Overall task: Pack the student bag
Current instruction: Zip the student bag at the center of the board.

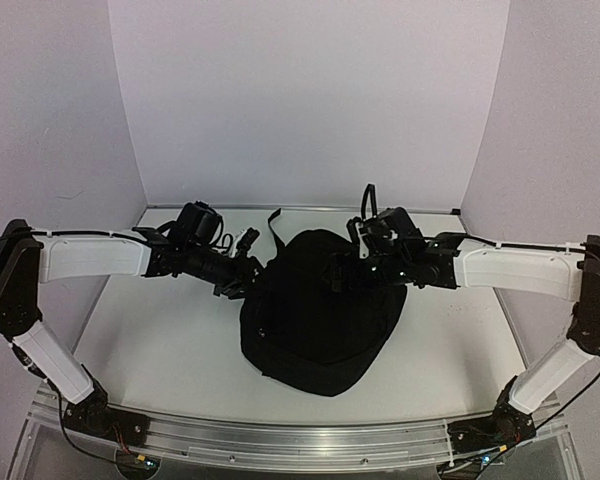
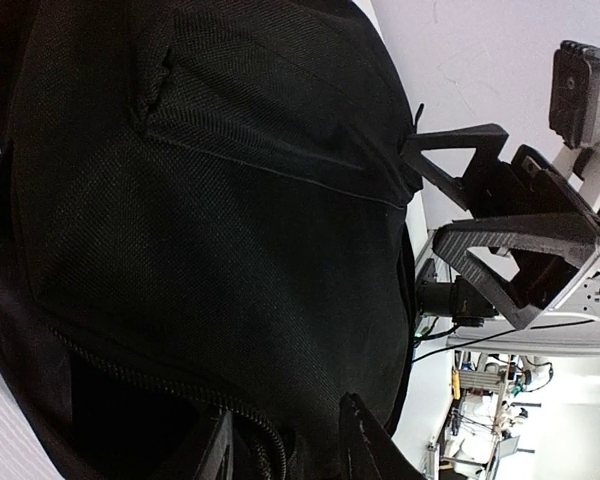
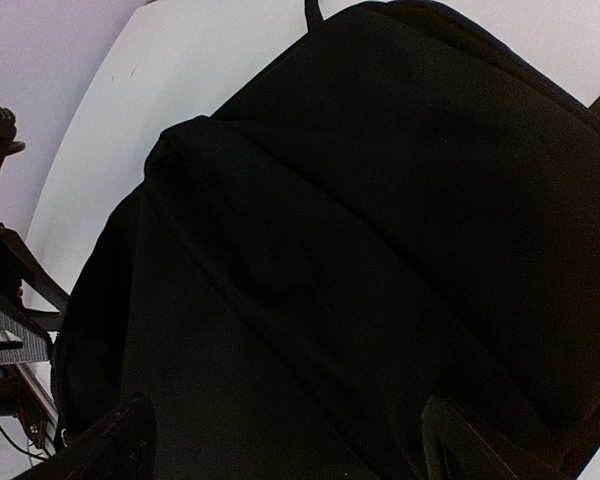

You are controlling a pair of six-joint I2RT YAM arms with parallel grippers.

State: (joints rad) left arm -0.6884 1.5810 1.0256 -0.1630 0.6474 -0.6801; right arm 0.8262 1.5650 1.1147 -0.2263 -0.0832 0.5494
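Dead centre on the white surface (image 1: 160, 350) lies the student bag (image 1: 320, 315), a big black backpack lying flat, its rounded end pointing at the arm bases. One shoulder strap (image 1: 274, 222) trails off the far end. Both arms reach in from either side.

Over on the bag's left flank, the left gripper (image 1: 246, 280) is right down at the edge of the fabric. In the wrist view its jaws are drawn in to a moderate gap, and the zipper (image 2: 160, 385) runs straight in between them. Black cloth fills that gap, so it reads as a pinch on the zippered edge. Just below the zipper line there's a darker hollow in the bag.

Now the right side: the right gripper (image 1: 343, 268) hangs over the bag's far right shoulder, jaws spread wide and holding nothing. Its own camera shows both fingers (image 3: 120, 445) far apart, with only the backpack's broad black panel beneath them. Whether the tips are brushing the fabric I can't tell from here.
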